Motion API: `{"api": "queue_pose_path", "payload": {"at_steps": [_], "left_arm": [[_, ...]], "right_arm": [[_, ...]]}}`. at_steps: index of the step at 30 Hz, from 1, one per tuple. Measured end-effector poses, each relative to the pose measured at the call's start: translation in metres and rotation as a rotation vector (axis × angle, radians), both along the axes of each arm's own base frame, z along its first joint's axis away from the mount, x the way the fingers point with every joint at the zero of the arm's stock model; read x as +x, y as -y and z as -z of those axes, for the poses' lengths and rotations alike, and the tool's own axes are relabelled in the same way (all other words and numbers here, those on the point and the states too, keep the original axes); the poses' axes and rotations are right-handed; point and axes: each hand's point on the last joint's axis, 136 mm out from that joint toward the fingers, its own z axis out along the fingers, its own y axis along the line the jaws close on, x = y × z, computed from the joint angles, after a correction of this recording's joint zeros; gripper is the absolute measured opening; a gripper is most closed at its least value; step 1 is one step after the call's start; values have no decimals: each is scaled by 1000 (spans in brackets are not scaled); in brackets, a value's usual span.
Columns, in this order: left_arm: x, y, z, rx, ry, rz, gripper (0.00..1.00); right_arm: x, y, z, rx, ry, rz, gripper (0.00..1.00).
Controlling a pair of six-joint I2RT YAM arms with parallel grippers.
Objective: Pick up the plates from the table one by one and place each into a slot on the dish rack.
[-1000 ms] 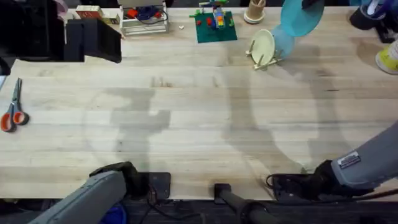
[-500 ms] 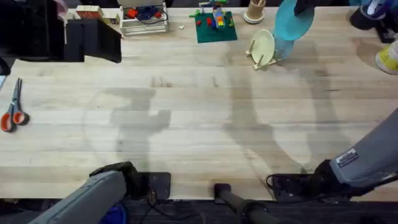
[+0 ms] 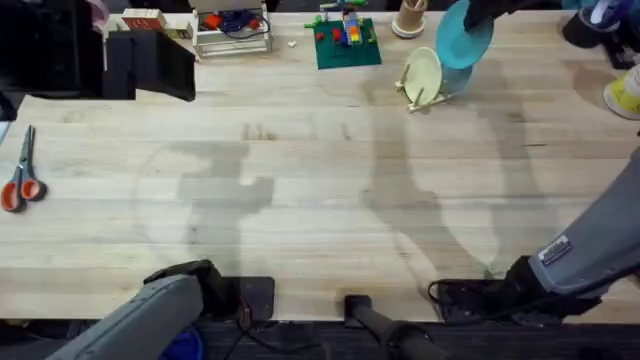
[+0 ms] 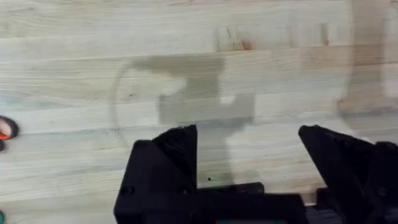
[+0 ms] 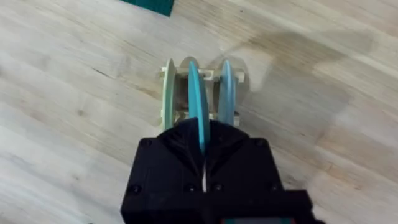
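The right arm reaches far across the table (image 3: 330, 180) to its back edge, its right gripper (image 5: 202, 146) pinching a turquoise plate (image 5: 198, 99) on edge directly above the dish rack (image 5: 186, 115), between a cream plate (image 5: 168, 93) and a second turquoise plate (image 5: 227, 93) already standing in slots. That makes three plates, two turquoise and one cream. The left gripper (image 4: 249, 155) hangs high over bare wood far from its base, fingers spread wide and holding nothing.
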Motion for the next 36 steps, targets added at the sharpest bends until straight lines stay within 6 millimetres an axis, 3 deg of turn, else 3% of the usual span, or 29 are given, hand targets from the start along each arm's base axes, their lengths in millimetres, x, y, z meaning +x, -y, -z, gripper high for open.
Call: {"api": "queue_pose_path", "payload": {"at_steps": [8, 18, 36], "left_arm": [[0, 0, 0, 0, 0, 0, 995], [0, 0, 0, 0, 0, 0, 995], [0, 0, 0, 0, 0, 0, 995]], "right_arm": [[2, -6, 2, 0, 2, -12, 32], [7, 2, 29, -40, -55, 5, 32], [7, 4, 29, -51, -55, 8, 32]]}}
